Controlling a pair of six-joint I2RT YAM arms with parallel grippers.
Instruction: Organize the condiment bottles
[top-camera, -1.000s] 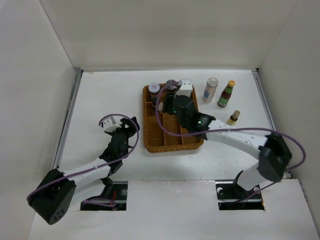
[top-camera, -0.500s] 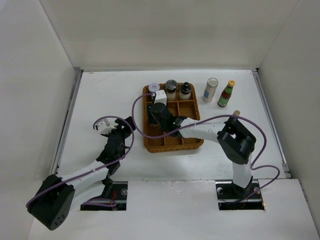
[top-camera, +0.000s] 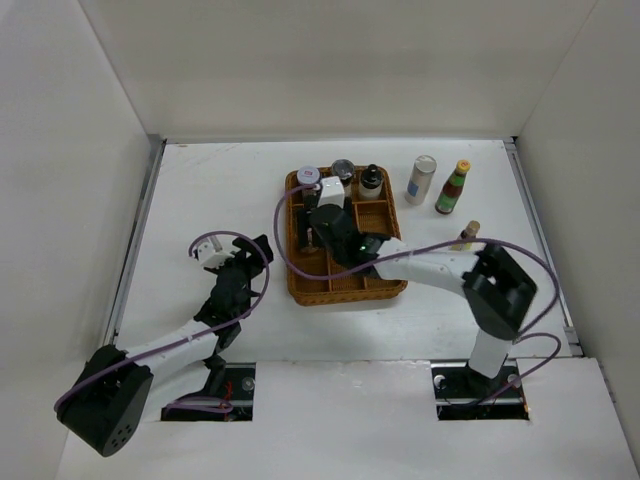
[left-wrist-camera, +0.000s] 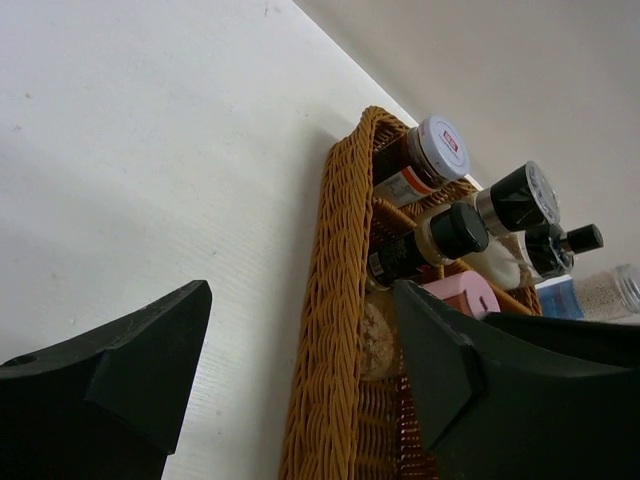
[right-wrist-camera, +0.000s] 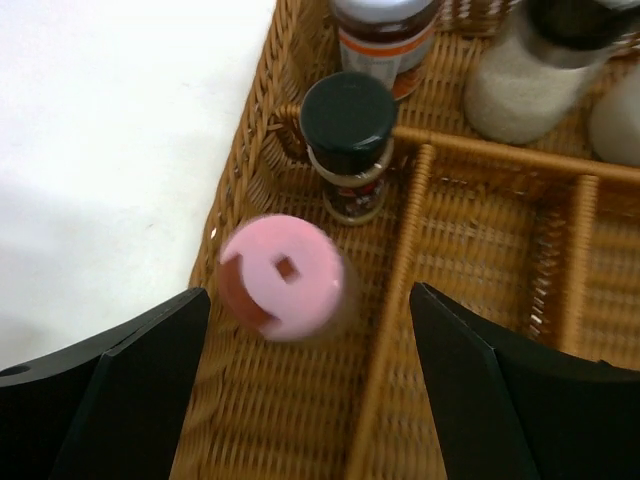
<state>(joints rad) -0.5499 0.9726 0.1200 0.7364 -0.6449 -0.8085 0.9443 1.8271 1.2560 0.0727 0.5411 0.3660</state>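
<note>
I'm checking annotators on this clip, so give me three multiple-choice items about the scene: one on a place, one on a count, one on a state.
1. Where is the pink-capped jar?
A) in the brown wicker tray, by its left wall
B) outside the tray
C) in the tray's right-hand column

2. How many bottles stand on the white table outside the tray?
A) one
B) three
C) five

3. The right gripper is:
A) shut on the pink cap
B) open, clear of the cap
C) shut on nothing

Key:
1 A, it sits beside that wall.
2 B, white grey-lidded shaker, yellow-capped dark bottle, small amber bottle.
3 B, gaps show either side of the cap.
</note>
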